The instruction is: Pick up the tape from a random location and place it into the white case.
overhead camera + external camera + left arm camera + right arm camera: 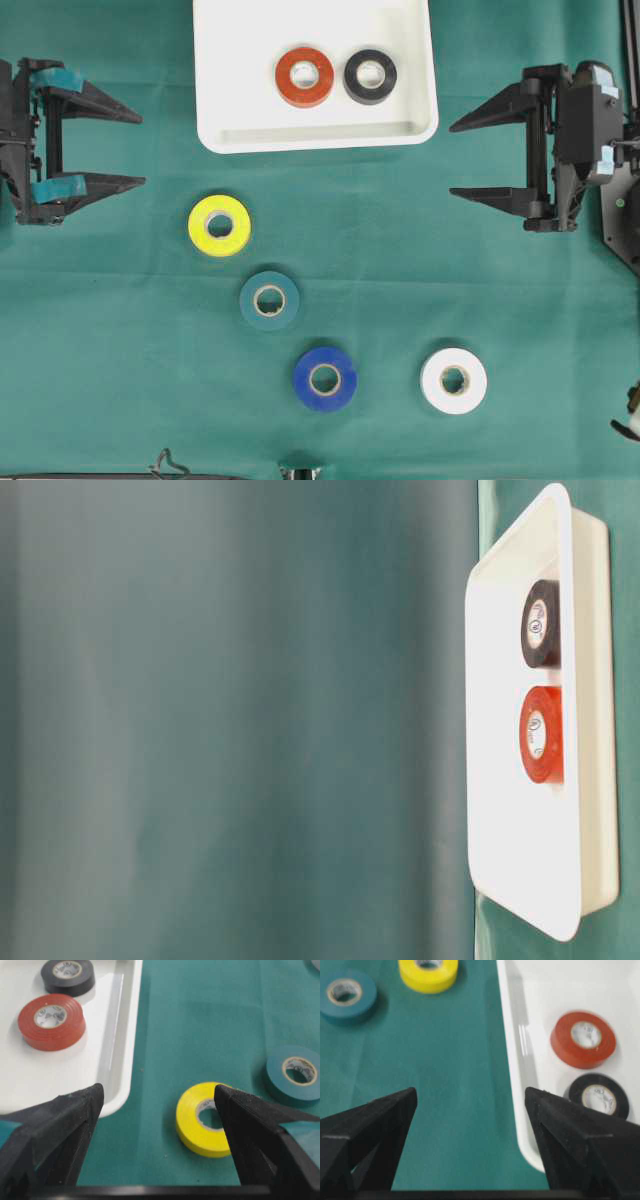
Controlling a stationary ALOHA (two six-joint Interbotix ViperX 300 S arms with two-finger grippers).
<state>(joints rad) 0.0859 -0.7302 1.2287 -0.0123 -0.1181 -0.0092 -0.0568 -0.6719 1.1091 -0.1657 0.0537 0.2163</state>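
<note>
The white case lies at the top middle of the green cloth and holds a red tape and a black tape. On the cloth below it lie a yellow tape, a teal tape, a blue tape and a white tape. My left gripper stands open at the left edge, its jaws empty. At the right edge my right gripper is open too, empty. In the left wrist view the yellow tape lies just ahead of the open gripper.
The right wrist view shows the case's rim ahead of the right gripper, with bare green cloth between the fingertips. A dark wire clip sits at the front edge.
</note>
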